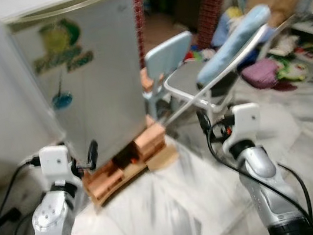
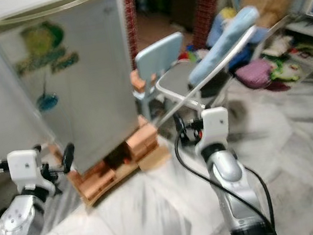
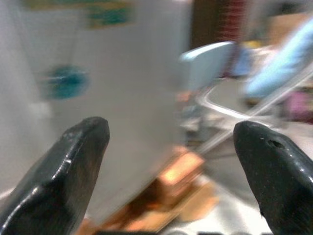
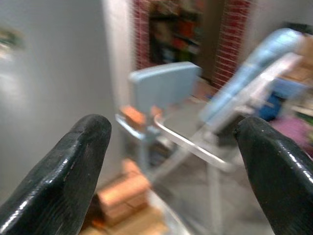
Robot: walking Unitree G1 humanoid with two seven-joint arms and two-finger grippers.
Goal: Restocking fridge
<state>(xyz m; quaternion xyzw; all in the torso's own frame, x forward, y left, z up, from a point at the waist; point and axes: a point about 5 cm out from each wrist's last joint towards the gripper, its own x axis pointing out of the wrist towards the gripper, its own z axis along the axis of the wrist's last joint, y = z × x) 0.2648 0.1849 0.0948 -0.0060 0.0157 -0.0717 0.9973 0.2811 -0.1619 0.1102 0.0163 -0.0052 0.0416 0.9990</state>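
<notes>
- Our left gripper point(image 3: 171, 142) has its two black fingers point(image 3: 63, 166) spread wide apart, released and gripping nothing; between them we see the grey side of the fridge and the bricks below it.
- Our right gripper point(image 4: 171, 147) is likewise spread wide and grips nothing; between its fingers point(image 4: 63, 171) we see a pale blue chair and a folding chair, both blurred.
- In the head views our left arm point(image 1: 51, 220) rises at the near left, its gripper just beside the lower near corner of the fridge; whether it touches the fridge we cannot tell.
- Our right arm point(image 1: 259, 166) rises at the near right, well apart from the fridge, its gripper pointing toward the chairs.
- The fridge point(image 1: 87, 75), a small grey unit with its door shut, stands to the left and carries green and blue stickers point(image 1: 62, 46) on the face toward us.
- It rests on orange bricks point(image 1: 127, 161) stacked on the marble floor point(image 1: 177, 209).
- Just right of the fridge stands the pale blue chair point(image 1: 165, 59), and right of that the folding chair point(image 1: 210, 82) with a light blue cushion point(image 1: 234, 42) draped over its back.
- Farther right lies a heap of clutter point(image 1: 279, 62) with a purple bag and a cardboard box; the whole scene is blurred.
</notes>
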